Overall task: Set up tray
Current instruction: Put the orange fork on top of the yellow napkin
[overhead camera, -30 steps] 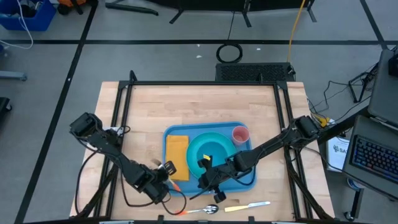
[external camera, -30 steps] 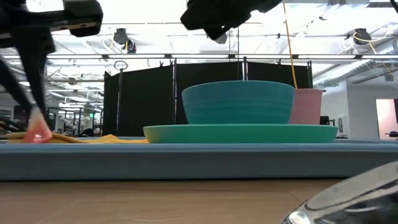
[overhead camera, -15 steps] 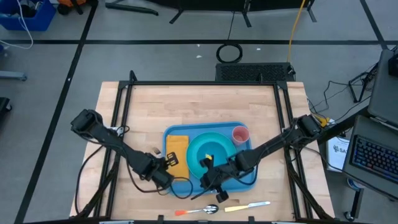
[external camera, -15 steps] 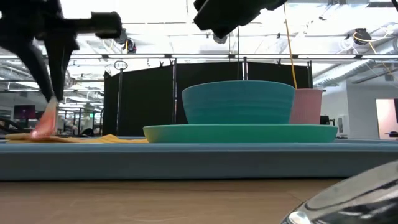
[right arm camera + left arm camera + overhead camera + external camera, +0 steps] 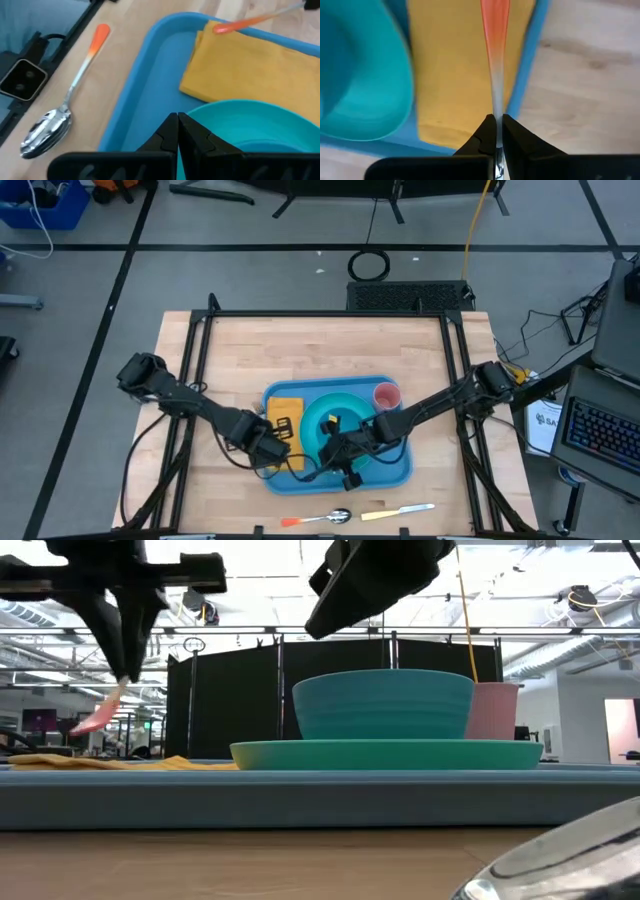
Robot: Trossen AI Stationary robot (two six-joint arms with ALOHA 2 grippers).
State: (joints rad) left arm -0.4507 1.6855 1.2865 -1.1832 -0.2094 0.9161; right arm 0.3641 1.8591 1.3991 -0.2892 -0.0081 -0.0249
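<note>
The blue tray [image 5: 392,470] lies at the table's middle. It holds a folded yellow napkin [image 5: 284,416], a teal plate [image 5: 318,420] with a teal bowl [image 5: 383,705] on it, and a pink cup [image 5: 386,396]. My left gripper [image 5: 272,442] hovers over the napkin [image 5: 455,75], shut on an orange-handled utensil [image 5: 495,45]; its head end shows past the gripper at the napkin's far-left side. My right gripper [image 5: 335,452] hangs shut and empty above the plate's near side [image 5: 240,120]. My left gripper pinches the utensil's bare metal shaft [image 5: 496,107] between its two fingers, and the utensil runs on lengthwise past the fingertips. The orange handle end [image 5: 98,718] slants down below the gripper. The utensil is lifted clear above the napkin.
An orange-handled spoon [image 5: 318,518] and a pale-handled knife [image 5: 398,511] lie on the bare wood near the table's near edge, in front of the tray. The spoon's bowl [image 5: 560,865] looms close in the low view. Black frame rails run along both table sides.
My left gripper has carried the orange-handled utensil from the tray's near-left corner toward the far right, over the napkin, and has raised it so the handle now hangs clear above the cloth. My right gripper has shifted slightly toward the far edge over the plate.
</note>
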